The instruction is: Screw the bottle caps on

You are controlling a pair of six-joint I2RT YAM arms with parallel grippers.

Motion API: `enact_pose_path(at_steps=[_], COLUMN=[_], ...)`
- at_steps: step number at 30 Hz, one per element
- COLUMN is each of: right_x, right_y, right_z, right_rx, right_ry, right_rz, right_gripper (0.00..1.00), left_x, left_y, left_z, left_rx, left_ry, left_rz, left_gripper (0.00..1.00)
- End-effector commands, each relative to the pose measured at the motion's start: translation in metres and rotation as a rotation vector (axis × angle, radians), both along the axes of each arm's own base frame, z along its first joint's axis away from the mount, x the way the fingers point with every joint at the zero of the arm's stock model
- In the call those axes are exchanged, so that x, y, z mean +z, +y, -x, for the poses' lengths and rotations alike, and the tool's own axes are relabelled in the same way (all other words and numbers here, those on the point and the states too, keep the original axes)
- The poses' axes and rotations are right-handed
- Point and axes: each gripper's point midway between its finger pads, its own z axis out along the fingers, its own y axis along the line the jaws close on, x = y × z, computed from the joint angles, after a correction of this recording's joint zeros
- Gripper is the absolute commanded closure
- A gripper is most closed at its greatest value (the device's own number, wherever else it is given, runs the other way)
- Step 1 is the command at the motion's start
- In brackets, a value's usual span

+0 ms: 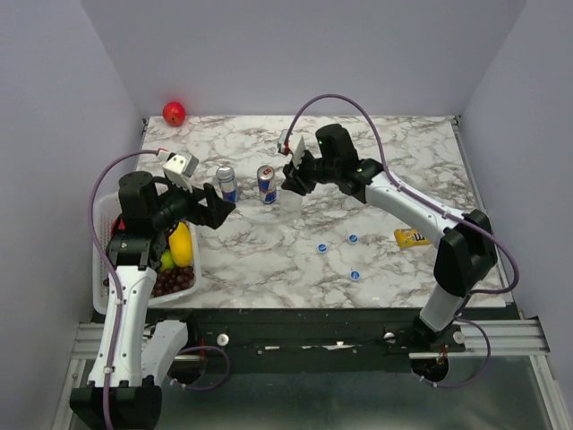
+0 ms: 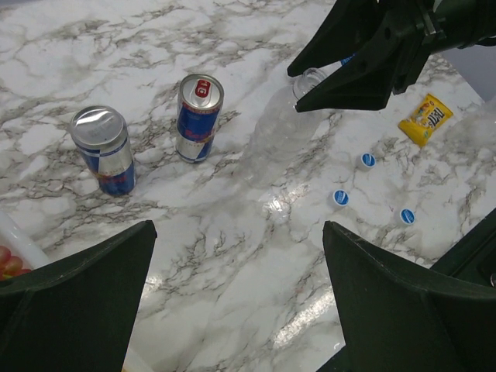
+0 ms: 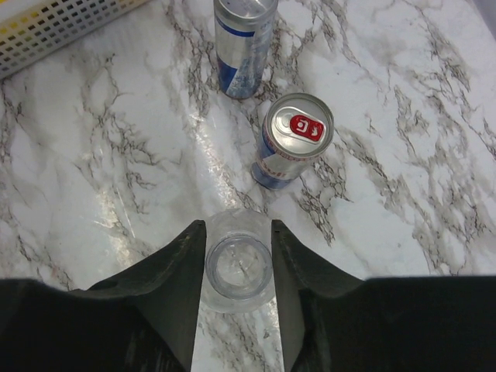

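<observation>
Item under work: one clear, unlabelled bottle (image 1: 291,204), standing upright on the marble tabletop (image 1: 403,143) with its mouth open and no cap fitted. The right fingers (image 3: 182,279) are clenched on the bottle at the neck, one finger against each side of the rim, as the right wrist view confirms from directly above. The left fingers (image 2: 77,302) are released and spread wide, holding nothing, and hang above the tabletop well to the left of the bottle. Three blue bottle caps (image 1: 353,239) lie loose on the tabletop to the near right of the bottle, apart from it and from one another. None of them is in contact with either set of fingers. Two blue-and-silver drink cans (image 1: 266,184) stand upright to the left of the bottle, the nearer one just beside it and the second further left. A yellow packet (image 1: 412,237) lies flat to the right of the bottle, beyond the caps. A white basket (image 1: 103,233) sits well to the left of the bottle, holding a yellow fruit (image 1: 181,244) and dark grapes (image 1: 175,279). A red ball (image 1: 174,113) rests far to the left of the bottle and behind it, at the back wall.
</observation>
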Motion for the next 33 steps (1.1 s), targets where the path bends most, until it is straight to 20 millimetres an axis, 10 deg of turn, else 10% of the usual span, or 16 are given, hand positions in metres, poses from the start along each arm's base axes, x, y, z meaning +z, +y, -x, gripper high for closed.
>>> enact_pose_path(at_steps=[1,7,15,24,33], right_x=[-0.013,0.014,0.147,0.167,0.209], right_y=[0.000,-0.009,-0.030,-0.046,-0.031], right_z=[-0.005,0.008,0.079,0.134,0.139], right_rx=[0.001,0.030,0.204,0.254,0.314], right_ry=[-0.031,-0.050,-0.054,0.084,0.084], right_rz=[0.030,0.038,-0.037,-0.124,-0.228], right_gripper=[0.62,0.84,0.95,0.98,0.99], left_x=[0.003,-0.024,-0.033,-0.005,-0.015], left_y=[-0.016,-0.047,-0.069,-0.114,-0.140], left_z=[0.007,0.014,0.032,0.048,0.026], left_rx=[-0.094,-0.241,-0.369,-0.489,-0.474], left_ry=[-0.028,-0.074,-0.256,-0.316,-0.299], left_rz=[-0.018,-0.114,-0.187,-0.020,-0.036], left_gripper=[0.02,0.02,0.02,0.02,0.01])
